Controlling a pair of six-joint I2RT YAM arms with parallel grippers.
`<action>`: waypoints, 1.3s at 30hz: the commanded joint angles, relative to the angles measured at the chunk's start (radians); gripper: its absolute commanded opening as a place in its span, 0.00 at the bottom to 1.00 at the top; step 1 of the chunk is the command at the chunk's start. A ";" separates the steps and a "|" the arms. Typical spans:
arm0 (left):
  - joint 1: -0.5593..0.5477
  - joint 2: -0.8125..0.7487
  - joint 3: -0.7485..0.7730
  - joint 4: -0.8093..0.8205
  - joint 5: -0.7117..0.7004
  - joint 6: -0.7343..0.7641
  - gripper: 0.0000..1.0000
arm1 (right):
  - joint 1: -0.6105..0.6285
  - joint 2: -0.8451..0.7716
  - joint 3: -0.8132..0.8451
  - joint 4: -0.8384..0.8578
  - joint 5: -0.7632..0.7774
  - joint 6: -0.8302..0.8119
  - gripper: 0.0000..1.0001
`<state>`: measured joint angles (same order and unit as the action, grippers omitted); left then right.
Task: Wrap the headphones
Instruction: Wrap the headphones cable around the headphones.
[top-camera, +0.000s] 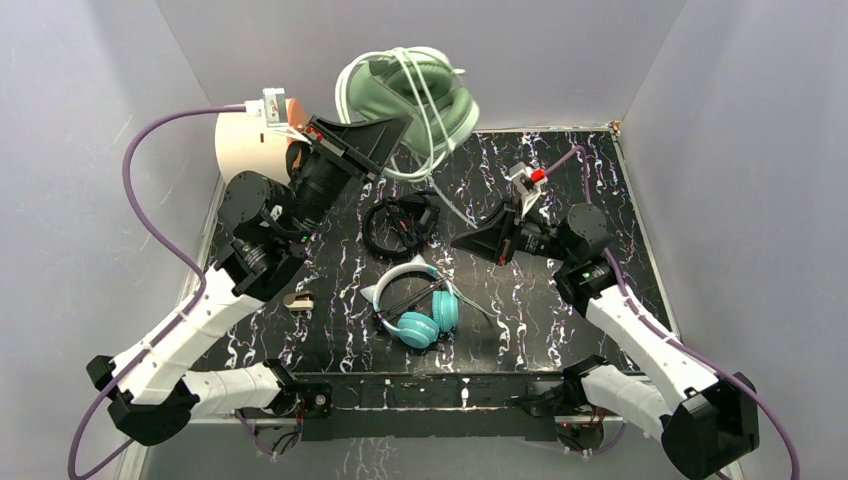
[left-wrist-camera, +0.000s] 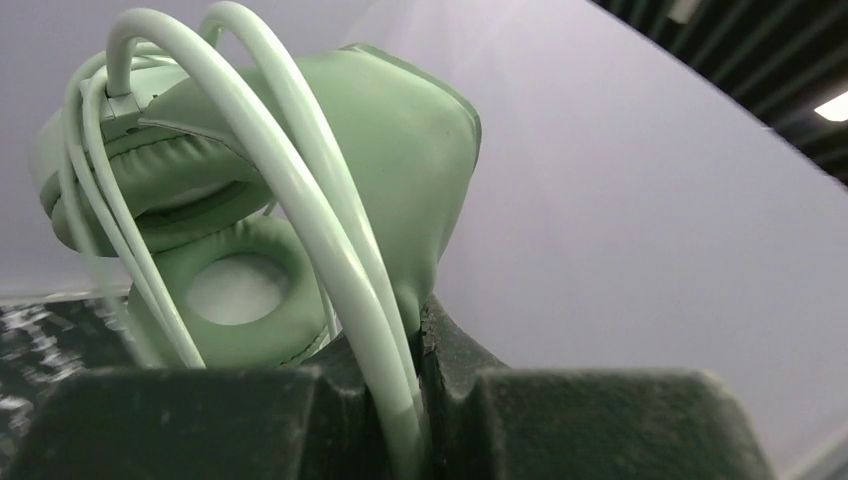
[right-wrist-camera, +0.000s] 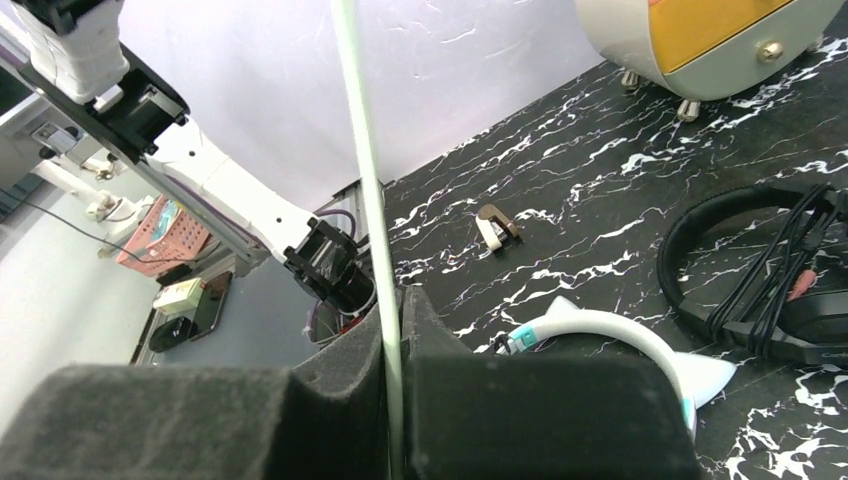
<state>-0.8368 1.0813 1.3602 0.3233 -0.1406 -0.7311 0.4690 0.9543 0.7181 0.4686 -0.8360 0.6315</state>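
— What is in our left gripper (left-wrist-camera: 420, 345)?
— Its jaws are pressed together on the pale sage-green padded headset (left-wrist-camera: 410, 150). They pinch the headband's edge together with a strand of the light cable (left-wrist-camera: 330, 250). The bottom edge of the wrist view cuts the jaws off, so we can't see how deep the bite goes. The headset hangs in the air near the back wall (top-camera: 560, 60), with the cable looped over its band and cups.
— And our right gripper (right-wrist-camera: 392, 315)?
— It is closed on a single run of that same cable, which climbs out of the picture. We cannot find the plug end anywhere.
— Further out?
— The all-black headset (top-camera: 422, 215) lies on the black white-veined table (top-camera: 540, 320) between our two grippers, cropped at the edge of the right wrist view. Nearer our bases lies the teal headset with the white cat-ear band (top-camera: 418, 328). From the right wrist we see little more than its band, since the gripper hides the rest. A small tan clip (top-camera: 298, 298) lies to its left, too small to identify. A cream rounded box with an orange front (top-camera: 245, 145) stands back-left, its top cut off in the right wrist view.
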 joint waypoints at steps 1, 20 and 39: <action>0.002 0.025 0.126 0.308 0.176 -0.107 0.00 | 0.032 0.018 -0.064 0.288 -0.003 0.073 0.12; 0.003 0.088 0.229 0.416 0.224 -0.227 0.00 | 0.163 0.239 -0.186 0.610 0.092 0.019 0.25; 0.003 0.095 0.294 0.305 0.168 0.182 0.00 | 0.243 0.048 -0.402 0.245 0.280 -0.120 0.00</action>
<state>-0.8371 1.2045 1.6024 0.5625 0.0708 -0.8093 0.7029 1.2613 0.3313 1.0561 -0.6521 0.6224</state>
